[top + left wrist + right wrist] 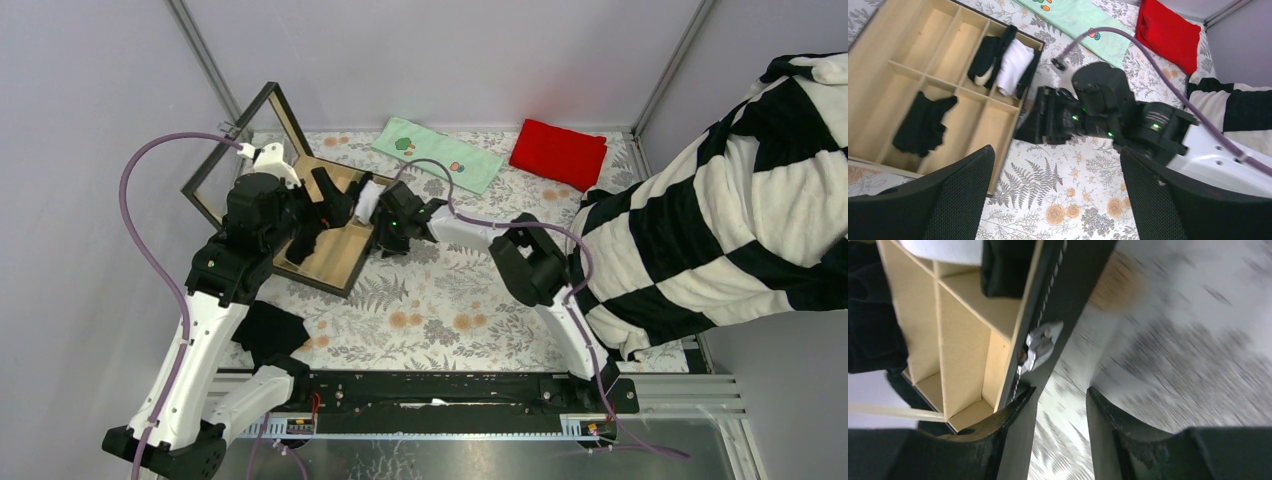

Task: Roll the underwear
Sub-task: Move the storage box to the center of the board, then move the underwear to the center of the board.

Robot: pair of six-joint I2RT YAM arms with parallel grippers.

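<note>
A piece of black underwear (923,125) lies crumpled in one compartment of the wooden divided box (903,70). Another black piece (985,57) sits beside a white cloth (1013,65) in a far compartment. More black underwear (270,330) lies on the table by the left arm. My left gripper (1055,200) hangs wide open above the box's right edge (322,218), holding nothing. My right gripper (1060,440) is low on the table against the box's outer wall (378,238). It is partly open, with only tablecloth showing between its fingers (1018,440).
The box's open lid frame (235,140) stands at the back left. A green towel (438,153) and a red cloth (558,152) lie at the back. A black-and-white striped blanket (720,210) bulks at the right. A metal clasp (1040,342) sticks out from the box edge.
</note>
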